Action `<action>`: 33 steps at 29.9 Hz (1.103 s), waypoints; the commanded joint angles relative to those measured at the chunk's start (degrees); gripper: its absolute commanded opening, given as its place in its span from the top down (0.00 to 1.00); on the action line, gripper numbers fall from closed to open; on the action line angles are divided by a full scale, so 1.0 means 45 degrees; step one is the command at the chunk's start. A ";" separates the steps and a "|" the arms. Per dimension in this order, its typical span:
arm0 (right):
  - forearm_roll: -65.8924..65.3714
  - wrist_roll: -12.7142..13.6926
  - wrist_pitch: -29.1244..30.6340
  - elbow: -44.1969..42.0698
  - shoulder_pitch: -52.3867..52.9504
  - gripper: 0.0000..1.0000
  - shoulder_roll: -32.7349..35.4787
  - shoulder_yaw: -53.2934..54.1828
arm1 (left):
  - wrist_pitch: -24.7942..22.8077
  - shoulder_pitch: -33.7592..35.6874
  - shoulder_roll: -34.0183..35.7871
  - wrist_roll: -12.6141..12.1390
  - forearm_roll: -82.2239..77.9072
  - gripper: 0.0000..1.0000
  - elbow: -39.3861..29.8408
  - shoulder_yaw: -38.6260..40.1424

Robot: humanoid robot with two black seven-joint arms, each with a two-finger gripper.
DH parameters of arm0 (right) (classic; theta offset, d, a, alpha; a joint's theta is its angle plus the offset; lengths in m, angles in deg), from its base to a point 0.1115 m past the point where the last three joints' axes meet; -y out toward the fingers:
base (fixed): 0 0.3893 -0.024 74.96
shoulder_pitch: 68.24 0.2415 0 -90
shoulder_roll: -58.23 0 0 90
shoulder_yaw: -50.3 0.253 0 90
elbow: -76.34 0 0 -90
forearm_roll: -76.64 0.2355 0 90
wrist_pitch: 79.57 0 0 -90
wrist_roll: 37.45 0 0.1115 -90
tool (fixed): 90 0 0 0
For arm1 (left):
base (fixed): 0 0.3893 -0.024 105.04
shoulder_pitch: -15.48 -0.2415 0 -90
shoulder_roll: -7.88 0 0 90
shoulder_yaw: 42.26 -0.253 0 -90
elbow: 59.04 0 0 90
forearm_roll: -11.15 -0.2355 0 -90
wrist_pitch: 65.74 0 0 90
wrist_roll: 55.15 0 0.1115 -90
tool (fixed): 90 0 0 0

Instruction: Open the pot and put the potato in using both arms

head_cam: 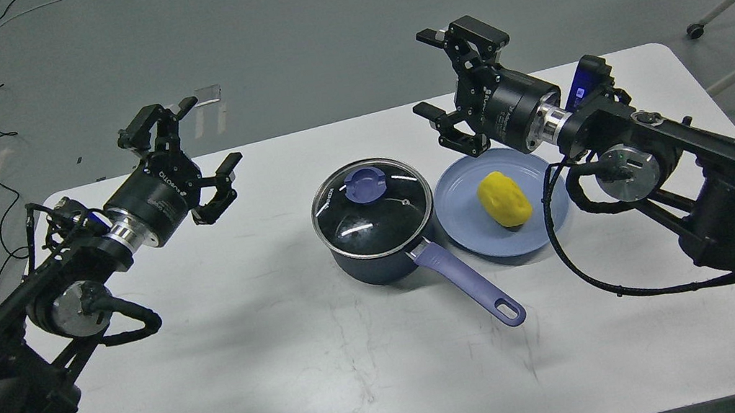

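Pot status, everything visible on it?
The pot is a small dark navy saucepan, upright on the white table. Its glass lid with a purple knob is still on. The lavender handle points toward the near right and ends in an oval hole. The pot sits beside the blue plate; neither gripper touches it.

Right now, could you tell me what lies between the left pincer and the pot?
In the head view, only bare white table lies between the left pincer and the pot, whose lid is on.
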 commanded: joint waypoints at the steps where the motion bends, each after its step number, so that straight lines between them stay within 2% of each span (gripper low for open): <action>1: -0.0012 0.0020 -0.0011 -0.0230 0.0085 0.00 -0.0155 -0.0009 | 0.0003 -0.0111 0.0039 0.0029 0.0001 0.02 -0.0005 0.0031; 20: 0.0007 0.0137 -0.0011 -0.1753 0.1570 0.00 -0.0506 -0.0126 | 0.0062 -0.0853 -0.0546 0.0029 0.0020 0.02 0.0151 0.1047; 33: 0.0046 0.0156 0.0048 -0.1636 0.1589 0.00 -0.0370 -0.0379 | 0.0101 -0.0795 -0.0975 0.0009 -0.0137 0.02 0.0191 0.1574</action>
